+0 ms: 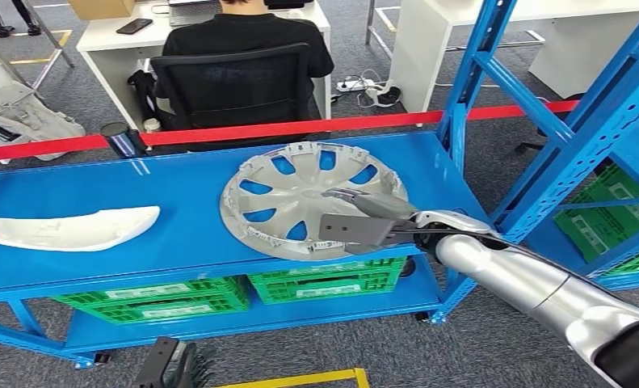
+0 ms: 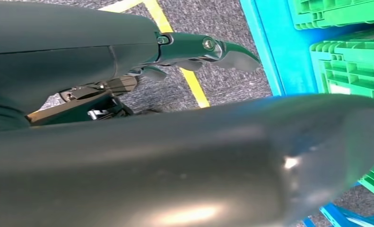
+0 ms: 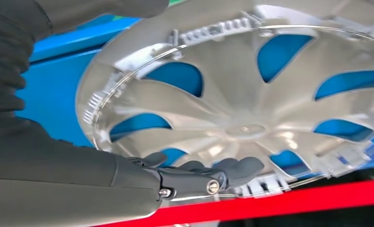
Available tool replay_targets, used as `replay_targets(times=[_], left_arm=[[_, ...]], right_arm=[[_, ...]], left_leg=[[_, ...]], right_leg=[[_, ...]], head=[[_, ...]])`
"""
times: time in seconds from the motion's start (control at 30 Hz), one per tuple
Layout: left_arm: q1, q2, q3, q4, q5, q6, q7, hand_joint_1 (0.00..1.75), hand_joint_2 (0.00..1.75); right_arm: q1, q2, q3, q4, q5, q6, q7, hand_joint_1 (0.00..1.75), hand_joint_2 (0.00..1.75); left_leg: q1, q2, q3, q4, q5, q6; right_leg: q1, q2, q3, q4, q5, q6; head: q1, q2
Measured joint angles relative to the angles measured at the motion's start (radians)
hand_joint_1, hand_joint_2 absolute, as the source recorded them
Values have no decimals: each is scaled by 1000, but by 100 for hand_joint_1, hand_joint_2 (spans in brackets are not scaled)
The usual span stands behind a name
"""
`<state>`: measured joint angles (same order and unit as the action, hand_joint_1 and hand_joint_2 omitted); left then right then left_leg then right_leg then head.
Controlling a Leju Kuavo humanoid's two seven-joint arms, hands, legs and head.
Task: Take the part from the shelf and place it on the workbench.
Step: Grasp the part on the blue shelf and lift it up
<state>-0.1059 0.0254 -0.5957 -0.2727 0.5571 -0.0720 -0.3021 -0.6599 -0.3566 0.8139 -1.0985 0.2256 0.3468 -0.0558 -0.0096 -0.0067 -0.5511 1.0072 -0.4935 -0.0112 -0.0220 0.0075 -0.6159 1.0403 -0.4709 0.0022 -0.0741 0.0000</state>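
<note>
Grey office carpet, a red barrier tape [image 1: 300, 128] across the scene, and a person in a black chair [image 1: 233, 81] at a white desk beyond it. In front, the blue workbench [image 1: 162, 234] carries the silver hubcap [image 1: 300, 194], lying flat with its ribbed inner side up, clips around the rim; being round, it has no long axis to call. The right hand [image 1: 364, 220] sits over the hubcap's near-right part, fingers reaching over the spokes. In the right wrist view the fingertips [image 3: 241, 168] are over the hubcap's rim; they do not grip it, but whether they touch it I cannot tell, their undersides are hidden.

Well away from those fingers, toward the far left of the bench, lies a white curved panel [image 1: 73, 228]. Below the fingers, on the lower shelf, green crates [image 1: 324, 281] carry pale labels, too small to read. More green crates [image 1: 611, 212] sit in the blue rack to the right, partly cut off.

The left hand [image 2: 204, 49] hangs low over carpet with yellow floor tape [image 2: 185, 71], fingers loosely apart, holding nothing; a blurred dark shape covers much of that view.
</note>
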Motion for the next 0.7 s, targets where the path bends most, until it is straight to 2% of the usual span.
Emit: replay_targets(times=[0.3,0.7], left_arm=[[0,-2,0,0,13,0,1,0,0],[-6,-4,-1,-1,28,-2,9,0,0]], right_arm=[[-6,3,6,109,12,18,-2,0,175],[-86,57,68,334,21,36,-38,0,175]], left_leg=[[0,0,0,0,0,0],[0,0,0,0,0,0]], right_leg=[[0,-1,0,0,0,0],[0,0,1,0,0,0]], head=[[0,0],[0,0]])
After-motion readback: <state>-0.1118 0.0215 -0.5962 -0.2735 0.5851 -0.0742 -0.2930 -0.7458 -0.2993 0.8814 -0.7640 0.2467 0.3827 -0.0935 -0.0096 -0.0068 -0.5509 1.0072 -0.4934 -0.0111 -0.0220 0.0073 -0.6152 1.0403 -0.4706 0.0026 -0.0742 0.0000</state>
